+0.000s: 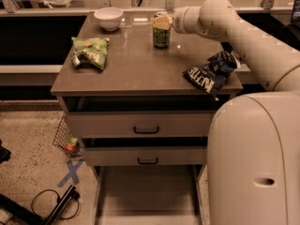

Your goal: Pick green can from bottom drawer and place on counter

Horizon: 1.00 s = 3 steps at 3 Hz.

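I read this as the placing step. The small green drink can (161,36) stands upright on the glossy grey-brown bench (136,64), toward its far edge, not far from the round white bowl (108,18). My beige end effector (162,21) sits right at the can's top, covering it (whether it grips or has let go, I cannot tell). The wide, pale-floored bottom drawer (145,196) lies pulled out, with no can showing in it. Next, I judge, comes a straight lift away, so the can is not tipped.
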Each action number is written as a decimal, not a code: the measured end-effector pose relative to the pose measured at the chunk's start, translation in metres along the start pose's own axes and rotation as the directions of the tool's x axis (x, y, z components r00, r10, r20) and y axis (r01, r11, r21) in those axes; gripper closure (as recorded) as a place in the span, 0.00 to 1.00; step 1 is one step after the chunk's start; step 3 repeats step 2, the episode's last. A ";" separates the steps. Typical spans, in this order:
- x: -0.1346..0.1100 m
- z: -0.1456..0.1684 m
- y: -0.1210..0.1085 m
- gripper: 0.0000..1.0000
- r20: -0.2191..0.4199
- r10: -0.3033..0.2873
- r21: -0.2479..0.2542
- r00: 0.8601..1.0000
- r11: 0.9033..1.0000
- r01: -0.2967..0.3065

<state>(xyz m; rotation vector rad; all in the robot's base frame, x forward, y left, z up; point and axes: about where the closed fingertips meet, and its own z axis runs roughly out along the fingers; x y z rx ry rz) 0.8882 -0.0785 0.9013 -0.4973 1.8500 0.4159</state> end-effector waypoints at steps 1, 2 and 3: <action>0.002 0.003 0.003 0.20 -0.003 0.001 -0.005 1.000 1.000 -0.001; 0.003 0.005 0.005 0.00 -0.005 0.001 -0.008 1.000 1.000 -0.001; 0.003 0.005 0.005 0.00 -0.005 0.001 -0.008 1.000 1.000 -0.001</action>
